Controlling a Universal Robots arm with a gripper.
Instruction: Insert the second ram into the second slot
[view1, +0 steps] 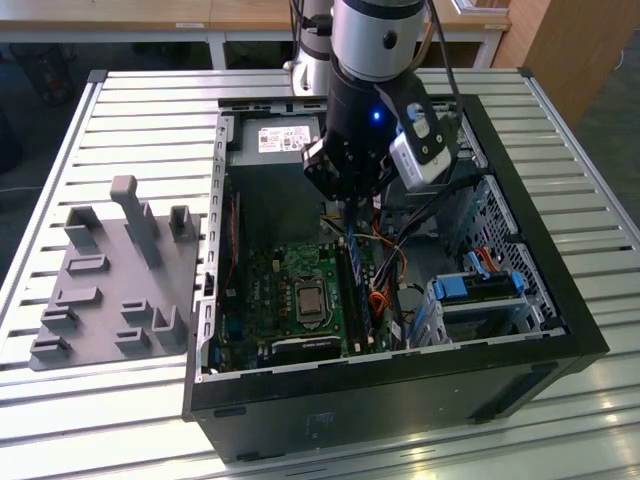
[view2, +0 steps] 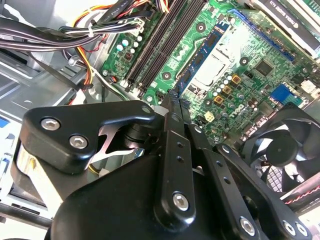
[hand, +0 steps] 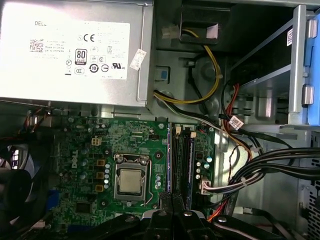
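The second ram (view2: 200, 57) is a thin blue stick with dark chips, held on edge by my gripper above the slots. The first wrist view shows it as a narrow blue line (hand: 174, 160), and the exterior view shows it (view1: 352, 280) inside the open computer case. Black slots (view2: 152, 47) run below it. My gripper (view2: 177, 99) is shut, its two thin fingers pressed together with the stick between them. It hangs over one end of the stick (hand: 172, 197), below the arm's wrist (view1: 345, 212).
A silver power supply (hand: 75, 50) fills the case's far end. Cable bundles (hand: 260, 165) cross beside the slots. A black fan (view2: 285, 145) sits near the board's edge. Blue drive brackets (view1: 475, 290) stand at the exterior view's right, and a grey fixture plate (view1: 110, 270) lies on its left.
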